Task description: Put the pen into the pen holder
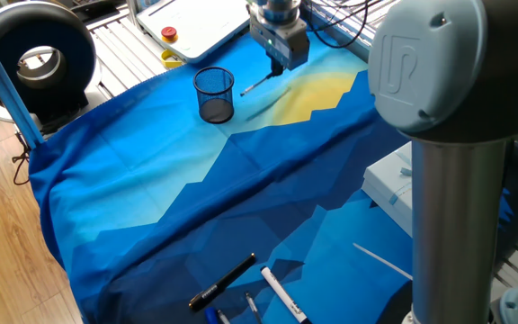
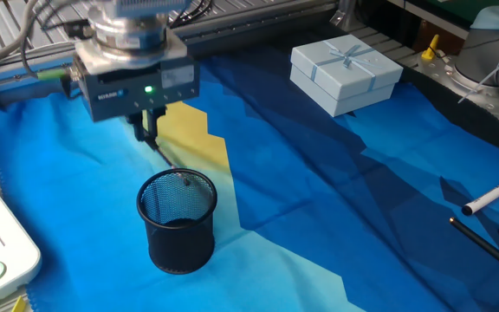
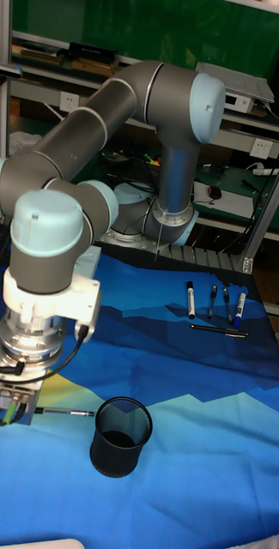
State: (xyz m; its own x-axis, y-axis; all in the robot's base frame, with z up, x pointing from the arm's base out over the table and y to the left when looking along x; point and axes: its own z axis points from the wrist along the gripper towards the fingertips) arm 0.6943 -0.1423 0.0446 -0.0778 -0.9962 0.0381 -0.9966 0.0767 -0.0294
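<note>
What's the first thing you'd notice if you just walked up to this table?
Probably the big grey robot arm hanging over the bright blue-and-yellow cloth, its gripper pinching a slim pen in the air right beside the black mesh pen holder. Farther off sits a pale blue gift box, and spare markers lie across the cloth.

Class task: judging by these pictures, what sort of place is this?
Probably a robotics lab or test bench: a robot arm works over a cloth-covered table, with metal shelving and cables behind.
</note>
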